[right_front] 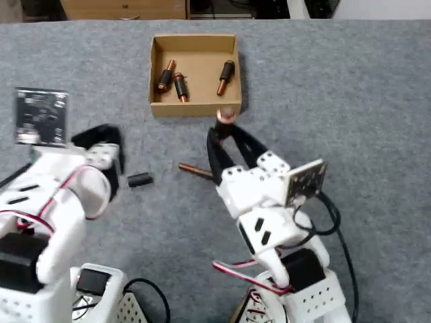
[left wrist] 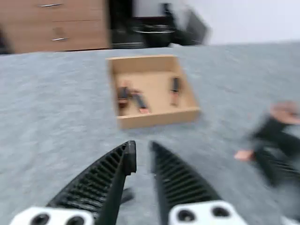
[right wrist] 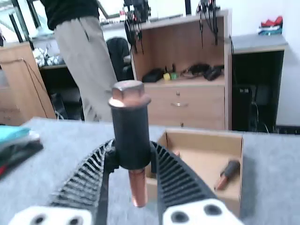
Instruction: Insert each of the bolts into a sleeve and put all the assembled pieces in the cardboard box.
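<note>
Right gripper (right wrist: 132, 157) is clamped on a black sleeve (right wrist: 131, 133) w/ a copper bolt (right wrist: 129, 93) through it, head up, shank poking out below the fingers. It's held just on the near side of the cardboard box (right_front: 195, 108), by the right end of the near wall. Inside the box: 3 assembled pcs (right_front: 226, 77), two at left, one at right. On the grey table (right_front: 350, 101) a loose bolt (right_front: 195, 169) lies just left of the right arm's fingers. A loose sleeve (right_front: 139, 180) lies further left, beside the left arm. Left gripper (left wrist: 143, 154) is empty, fingers only a narrow gap apart, above the table, nearer than the box.
</note>
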